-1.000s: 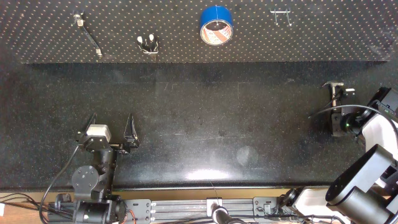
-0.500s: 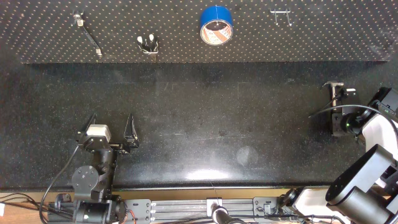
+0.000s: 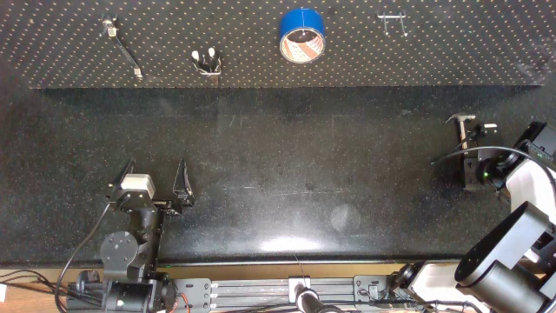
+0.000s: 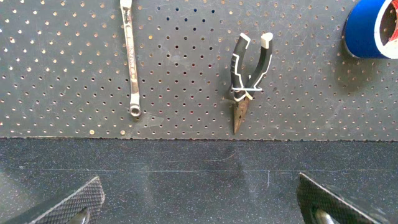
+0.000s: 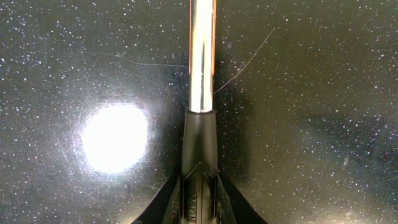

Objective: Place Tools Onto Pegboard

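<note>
1. Top view: the right tool [image 3: 474,146] sits at the far right end of the black surface [image 3: 287,174]. It is closed on a hammer [image 3: 463,122] whose head points toward the pegboard [image 3: 486,52].
2. In the right wrist view, the right tool [image 5: 199,208] has its two fingers pressed against either side of the black grip of the hammer [image 5: 200,74]. The chrome shaft runs away from it over the speckled surface [image 5: 323,93] (whether the hammer rests on the surface or hangs just above it I cannot tell).
3. The hammer is apart from the pegboard and hangs on none of its hooks.
4. The left tool [image 3: 156,176] is low at the left of the top view, its fingers spread wide with nothing between them. In the left wrist view the left tool [image 4: 199,208] faces the pegboard [image 4: 62,74] from across the surface.
5. On the pegboard, from left to right, hang a wrench [image 3: 124,50], a pair of pliers [image 3: 207,61] and a roll of blue tape [image 3: 302,36]. Further right is a bare wire hook [image 3: 393,23].
6. The left wrist view shows the wrench [image 4: 130,56] hanging upright, the pliers [image 4: 247,81] nose down beside it, and the roll of blue tape [image 4: 367,31] at the edge.
</note>
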`<act>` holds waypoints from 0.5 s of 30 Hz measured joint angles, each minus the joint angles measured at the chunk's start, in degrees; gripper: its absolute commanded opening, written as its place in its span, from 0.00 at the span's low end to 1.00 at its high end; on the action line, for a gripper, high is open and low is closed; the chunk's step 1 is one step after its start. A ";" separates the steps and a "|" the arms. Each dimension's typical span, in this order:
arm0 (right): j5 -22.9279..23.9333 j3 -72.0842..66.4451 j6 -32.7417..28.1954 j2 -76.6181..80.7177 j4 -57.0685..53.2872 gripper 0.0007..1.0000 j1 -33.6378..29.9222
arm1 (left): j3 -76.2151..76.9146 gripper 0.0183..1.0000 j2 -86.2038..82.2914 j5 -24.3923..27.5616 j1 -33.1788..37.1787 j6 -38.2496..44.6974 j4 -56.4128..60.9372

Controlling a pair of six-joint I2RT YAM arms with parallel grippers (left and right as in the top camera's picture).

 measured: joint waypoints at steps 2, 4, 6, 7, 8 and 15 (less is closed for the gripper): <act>0.00 0.00 -0.17 0.00 0.00 0.19 0.00 | 0.00 1.00 0.00 0.00 0.00 0.00 0.00; 0.00 0.00 -0.20 0.00 0.00 0.19 0.00 | 0.00 0.99 0.00 0.00 0.00 0.00 0.00; 0.00 0.00 -0.28 0.00 0.00 0.15 0.00 | 0.00 1.00 0.00 0.00 0.00 0.00 0.00; 0.02 0.00 -0.44 0.00 0.00 0.15 0.00 | 0.00 1.00 0.00 0.00 0.00 0.00 0.00; 0.00 0.00 -0.63 0.00 0.00 0.15 0.00 | 0.00 1.00 0.00 0.00 0.00 0.00 0.00; 0.00 0.00 -0.81 0.00 0.00 0.14 0.00 | 0.00 1.00 0.00 0.00 0.00 0.00 0.00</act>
